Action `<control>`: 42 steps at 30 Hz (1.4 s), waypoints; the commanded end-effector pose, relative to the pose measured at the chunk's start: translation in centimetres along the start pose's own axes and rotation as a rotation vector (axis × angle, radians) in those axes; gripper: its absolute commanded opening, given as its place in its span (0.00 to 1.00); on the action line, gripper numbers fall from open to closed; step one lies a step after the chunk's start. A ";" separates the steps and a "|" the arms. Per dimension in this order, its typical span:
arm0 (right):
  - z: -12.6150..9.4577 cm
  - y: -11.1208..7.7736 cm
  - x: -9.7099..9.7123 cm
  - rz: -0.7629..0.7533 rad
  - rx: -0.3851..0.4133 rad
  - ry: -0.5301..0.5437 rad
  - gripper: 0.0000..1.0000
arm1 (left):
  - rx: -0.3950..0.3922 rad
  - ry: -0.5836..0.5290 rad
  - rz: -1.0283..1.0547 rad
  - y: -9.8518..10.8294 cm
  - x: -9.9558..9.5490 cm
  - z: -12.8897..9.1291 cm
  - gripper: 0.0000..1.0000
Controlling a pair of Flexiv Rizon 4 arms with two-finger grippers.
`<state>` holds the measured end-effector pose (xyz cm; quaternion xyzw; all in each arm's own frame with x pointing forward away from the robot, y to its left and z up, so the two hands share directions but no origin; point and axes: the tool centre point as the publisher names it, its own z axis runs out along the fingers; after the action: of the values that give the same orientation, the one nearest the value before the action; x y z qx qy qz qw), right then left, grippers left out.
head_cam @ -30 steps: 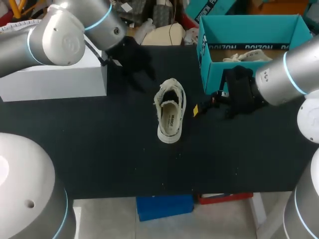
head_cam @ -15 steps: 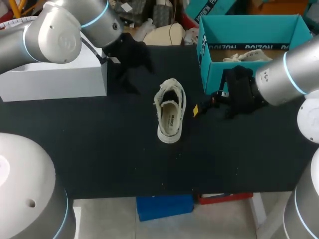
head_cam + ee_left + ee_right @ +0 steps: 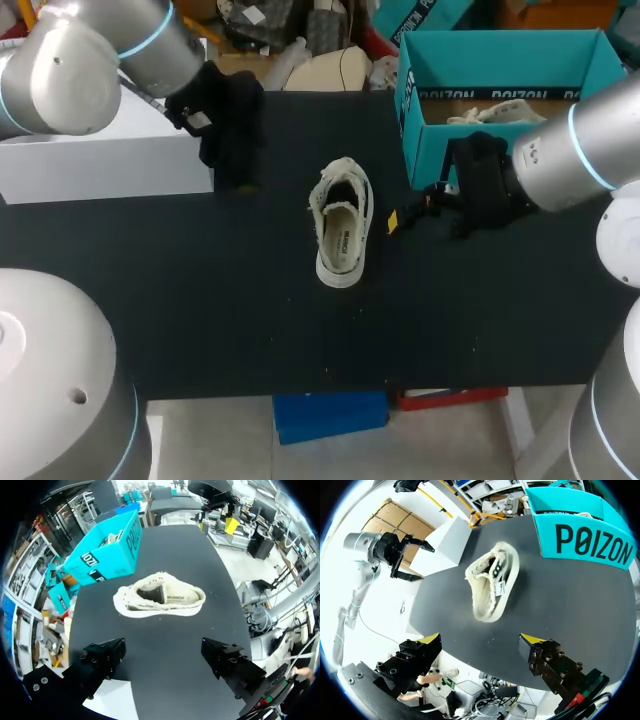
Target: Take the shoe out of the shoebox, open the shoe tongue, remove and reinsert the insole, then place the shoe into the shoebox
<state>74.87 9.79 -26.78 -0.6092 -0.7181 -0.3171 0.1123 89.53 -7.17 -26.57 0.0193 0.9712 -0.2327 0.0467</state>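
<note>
Shoe (image 3: 340, 225) lies mid-table, outside the teal shoebox (image 3: 425, 150) at far right. Left gripper (image 3: 164, 656) hovers far-left, fingers spread wide; right gripper (image 3: 480, 639), by the teal shoebox, equally spread.

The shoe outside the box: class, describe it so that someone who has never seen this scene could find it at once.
On the black table, a teal shoebox stands far right and a white box far left. Between them, near the middle, lies the shoe. It is cream with a fuzzy edge and dark inside, alone on the bare tabletop.
</note>
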 end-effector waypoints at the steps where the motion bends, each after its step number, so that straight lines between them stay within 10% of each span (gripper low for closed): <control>1: 0.1 0.0 0.1 0.001 0.000 -0.004 1.00 | 0.337 -0.080 -0.162 2.7 1.1 0.3 1.00; 9: 0.1 0.0 0.1 0.001 0.000 -0.004 1.00 | 0.469 -0.061 -0.083 4.3 0.4 -0.3 1.00; 42: 0.1 0.0 0.1 0.001 0.000 -0.004 1.00 | 0.431 -0.026 0.102 2.3 1.6 -3.1 1.00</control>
<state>74.87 9.79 -26.78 -0.6092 -0.7181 -0.3170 0.1123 88.29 -3.55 -25.44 0.0759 0.8928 -0.4392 0.0657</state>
